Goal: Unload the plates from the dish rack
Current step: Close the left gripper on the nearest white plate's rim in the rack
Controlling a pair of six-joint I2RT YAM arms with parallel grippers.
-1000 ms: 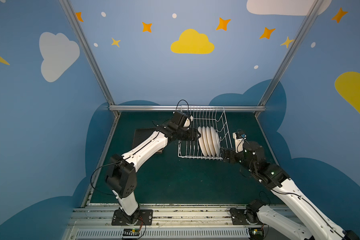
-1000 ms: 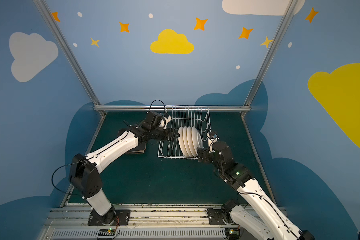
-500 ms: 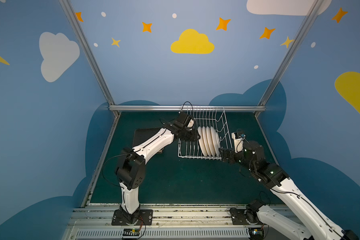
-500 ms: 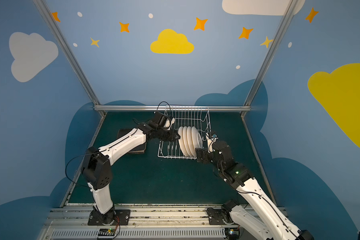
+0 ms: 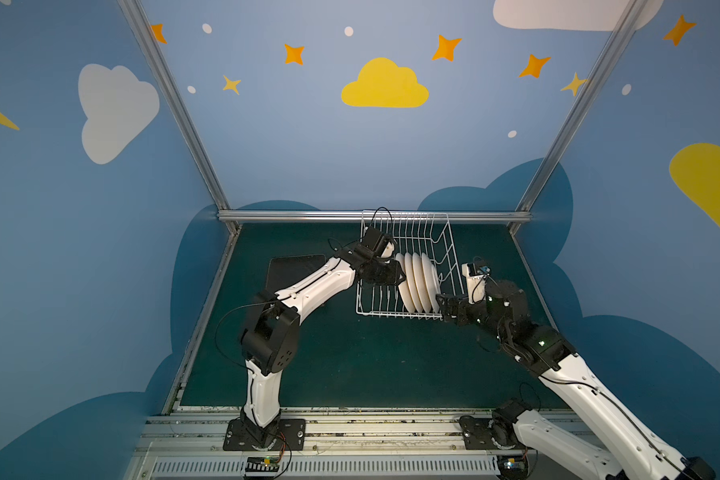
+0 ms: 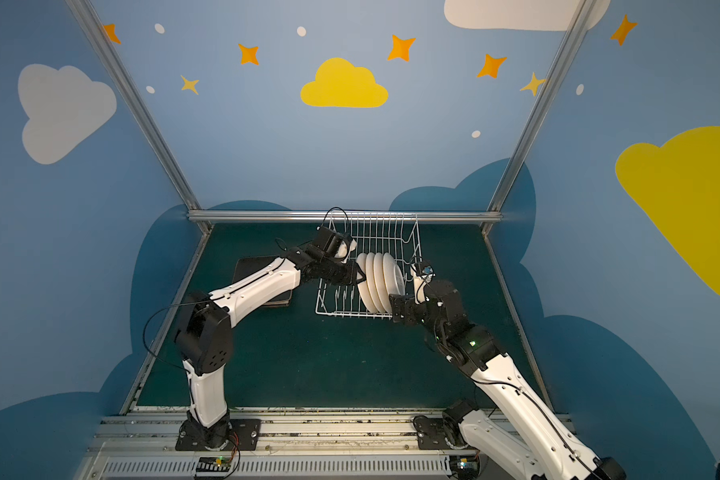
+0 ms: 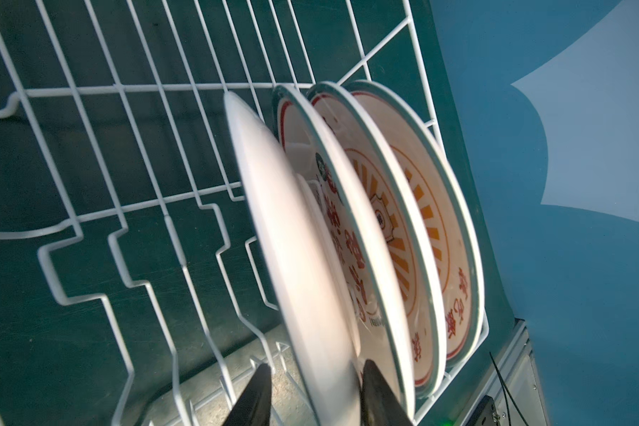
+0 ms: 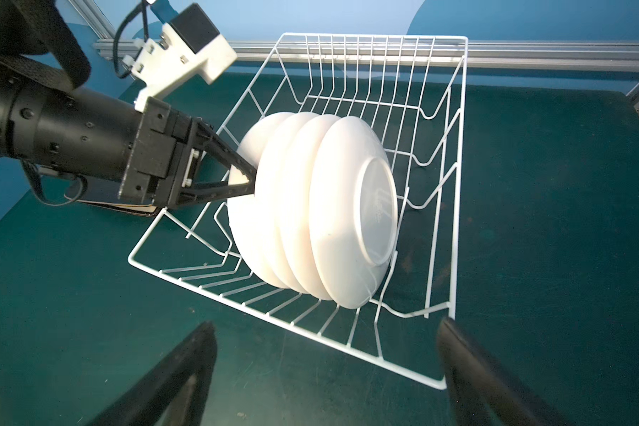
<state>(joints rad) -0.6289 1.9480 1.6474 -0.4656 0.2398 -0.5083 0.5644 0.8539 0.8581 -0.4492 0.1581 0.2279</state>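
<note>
Several round white plates (image 5: 418,286) (image 6: 381,286) stand on edge in the near end of the white wire dish rack (image 5: 449,245) (image 8: 458,147). My left gripper (image 7: 316,365) (image 5: 395,276) straddles the rim of the leftmost plate (image 7: 292,239). One finger touches the plate and the other stands slightly apart from it, so the gripper is open. Printed red and orange faces show on the plates behind it. My right gripper (image 8: 325,322) (image 5: 441,303) hovers wide open and empty just outside the rack's near right corner.
A dark flat square stack (image 5: 292,266) (image 6: 254,270) lies on the green table left of the rack, partly under my left arm. The rack's far end holds only bare prongs (image 7: 126,88). A metal rail (image 5: 371,216) and blue walls close the back.
My left gripper has moved slightly right at the first plate; the left elbow has swung to the right. The right arm has barely moved.
</note>
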